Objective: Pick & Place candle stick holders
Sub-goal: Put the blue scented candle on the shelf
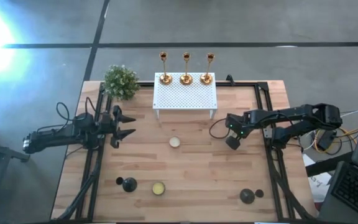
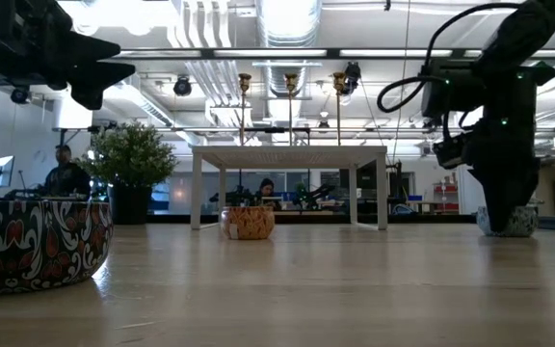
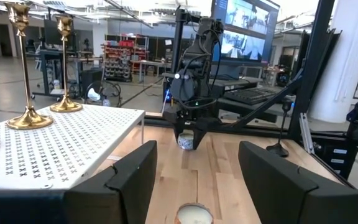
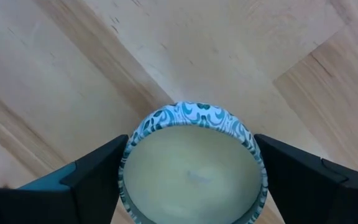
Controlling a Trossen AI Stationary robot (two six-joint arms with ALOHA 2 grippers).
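While my right gripper (image 4: 191,180) hangs fingers-down over the table's right side, its spread fingers (image 4: 86,180) flank a teal-patterned candle tin (image 4: 192,168) without visibly pressing its wall. My left gripper (image 1: 127,124), likewise unclenched and empty, waits at the left side, pointing inward. Three gold candle stick holders (image 1: 186,78) stand upright along the far edge of the white perforated rack (image 1: 185,96); two black ones (image 1: 129,184) sit near the front edge.

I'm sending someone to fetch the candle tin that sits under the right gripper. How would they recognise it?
Start at the white perforated rack at the table's far edge, then follow the right arm to the right gripper, pointing straight down. Between its open fingers sits the candle tin, cream-filled, its wall patterned in blue-green and white, unlike the other candle tins nearby.
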